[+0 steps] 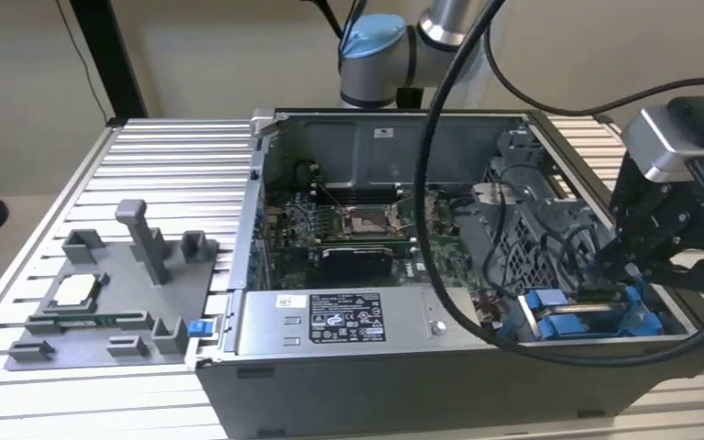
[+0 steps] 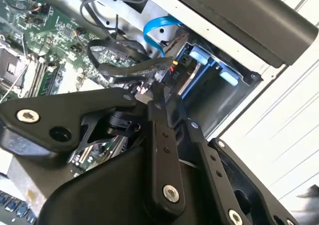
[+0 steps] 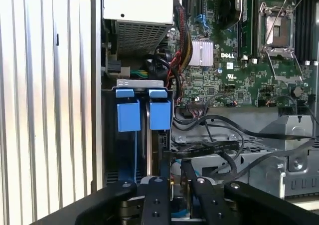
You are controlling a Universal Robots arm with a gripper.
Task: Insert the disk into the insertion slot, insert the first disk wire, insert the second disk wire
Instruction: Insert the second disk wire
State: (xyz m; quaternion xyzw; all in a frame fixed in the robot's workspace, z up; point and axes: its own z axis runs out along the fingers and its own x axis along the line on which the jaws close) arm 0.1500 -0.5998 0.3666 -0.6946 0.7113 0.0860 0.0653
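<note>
The disk in its blue carrier [image 1: 568, 323] sits down inside the insertion slot [image 3: 110, 135] at the case's front corner on the exterior view's right. Its blue tabs [image 3: 159, 114] stand beside a second blue carrier [image 3: 128, 115]. My gripper [image 1: 631, 271] hovers just above that bay. In both wrist views its black fingers [image 2: 158, 120] are open near a small black wire connector [image 2: 143, 89]. A black disk wire [image 3: 212, 147] runs from the cage side toward the disk's edge [image 3: 163, 152]. The blue carrier [image 2: 204, 59] lies just beyond the fingertips.
The open case holds a green motherboard [image 1: 352, 229], a grey labelled power-supply box [image 1: 327, 316] along its front and a perforated metal cage [image 1: 535, 220] beside the bay. A flat blue cable [image 2: 157, 28] loops near the carriers. A grey fixture tray [image 1: 107, 302] lies on the slatted table.
</note>
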